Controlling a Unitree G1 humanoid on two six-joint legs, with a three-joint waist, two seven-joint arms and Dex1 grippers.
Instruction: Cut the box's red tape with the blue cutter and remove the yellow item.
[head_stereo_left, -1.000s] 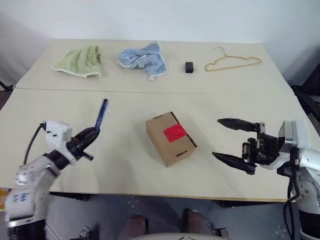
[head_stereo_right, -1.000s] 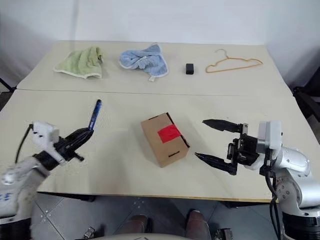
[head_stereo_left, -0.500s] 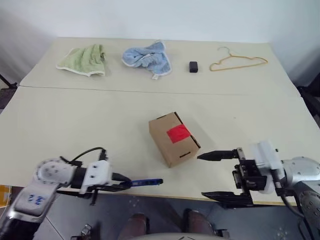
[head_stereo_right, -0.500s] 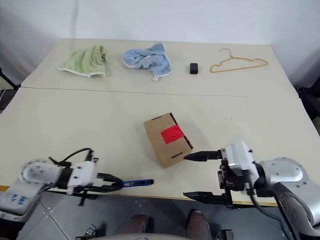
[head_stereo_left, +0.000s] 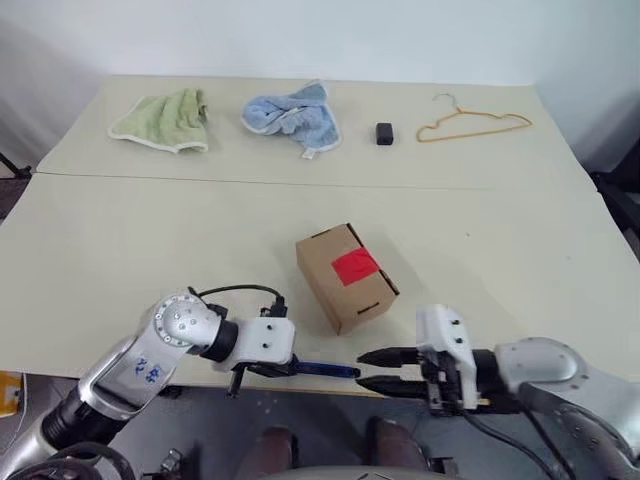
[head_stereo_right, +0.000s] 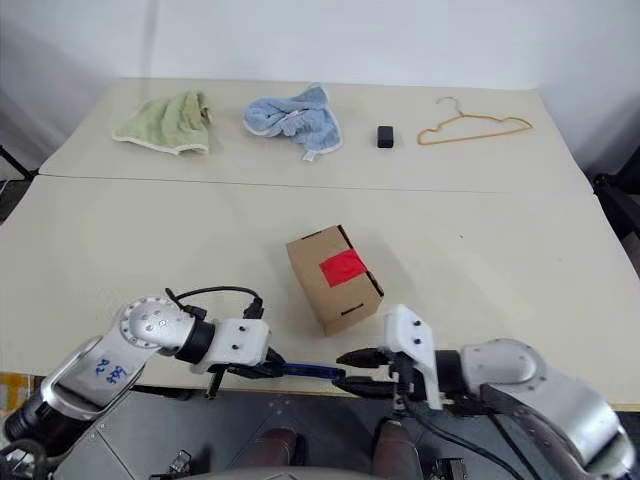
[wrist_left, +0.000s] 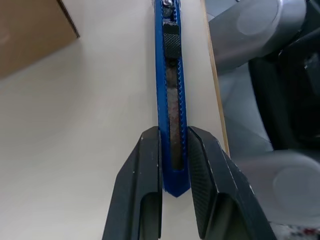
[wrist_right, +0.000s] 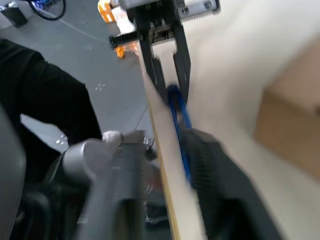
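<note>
While the box (head_stereo_left: 346, 277) with intact red tape (head_stereo_left: 355, 266) sits mid-counter (head_stereo_left: 500, 250), the left tool (head_stereo_left: 285, 368) grasps the blue cutter (head_stereo_left: 326, 369) at the near edge, its tip between the right tool's (head_stereo_left: 372, 370) narrowed fingers: blade preparation likely, cutting next.

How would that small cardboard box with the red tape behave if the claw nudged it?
The box would probably slide rather than tip: it lies flat and low on the smooth table. It looks like thin cardboard, so likely light, with walls that may dent under a hard squeeze. The red tape looks intact, so its flaps should stay shut.
</note>
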